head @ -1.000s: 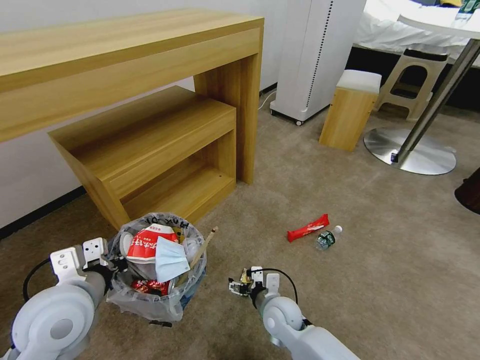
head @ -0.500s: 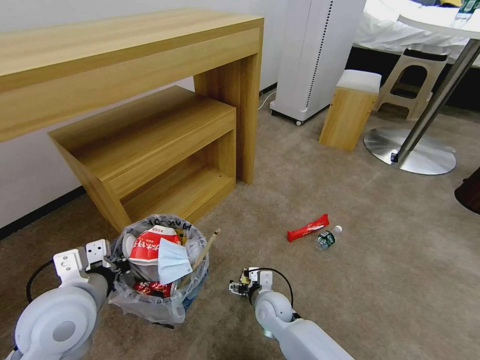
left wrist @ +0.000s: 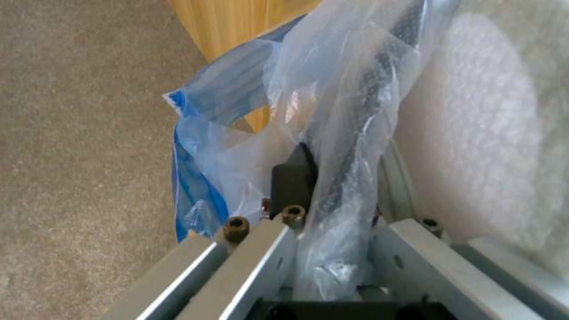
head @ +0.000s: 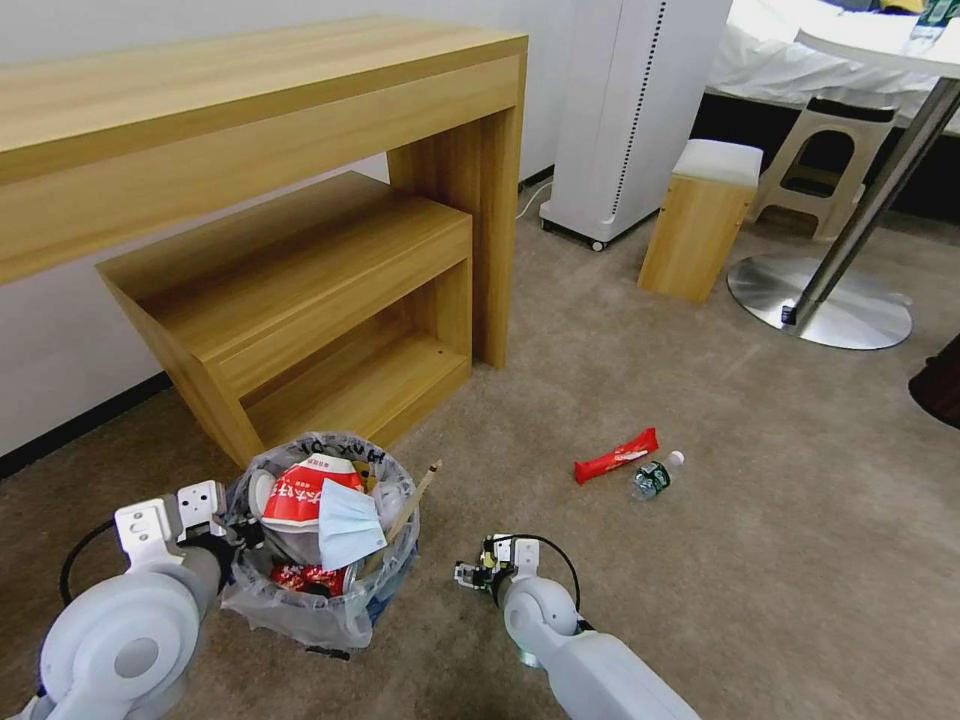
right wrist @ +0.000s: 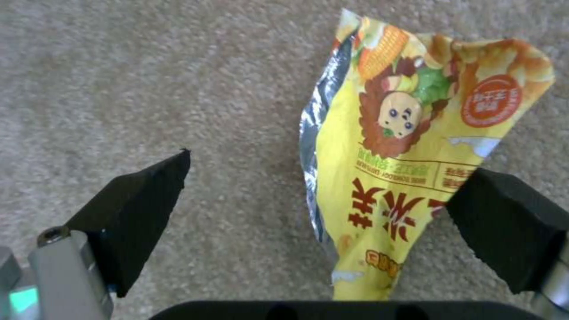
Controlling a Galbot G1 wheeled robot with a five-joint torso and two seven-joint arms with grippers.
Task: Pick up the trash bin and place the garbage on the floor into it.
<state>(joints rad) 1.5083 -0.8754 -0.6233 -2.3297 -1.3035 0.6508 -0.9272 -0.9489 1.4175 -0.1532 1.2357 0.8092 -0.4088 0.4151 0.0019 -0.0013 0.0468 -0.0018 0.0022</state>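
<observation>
Left gripper (head: 232, 537) is clamped on the rim of the trash bin (head: 318, 540), its fingers pinching the crinkly clear liner (left wrist: 332, 133), black-printed, with blue film bunched beside it; the bin is small and round, resting on the floor (head: 700, 560), a beige-brown short-pile carpet, just in front of the low shelf of the wooden bench (head: 300, 270); it is heaped with a red-and-white packet (head: 303, 493), a soft pale blue mask (head: 348, 528), a red wrapper (head: 305, 577) and a thin wooden stick (head: 412, 499) leaning out over the rim. Right gripper (right wrist: 332, 213) hangs low over the carpet beside the bin with its black wedge-shaped pads spread wide apart; between them lies a flat, creased yellow foil snack packet (right wrist: 409, 146) with a silvery edge and a cartoon print, one pad overlapping its lower corner. Farther off on the carpet lie a long red wrapper (head: 616, 456) and, just beside it, a small clear bottle (head: 656, 475) with a white cap, on its side.
</observation>
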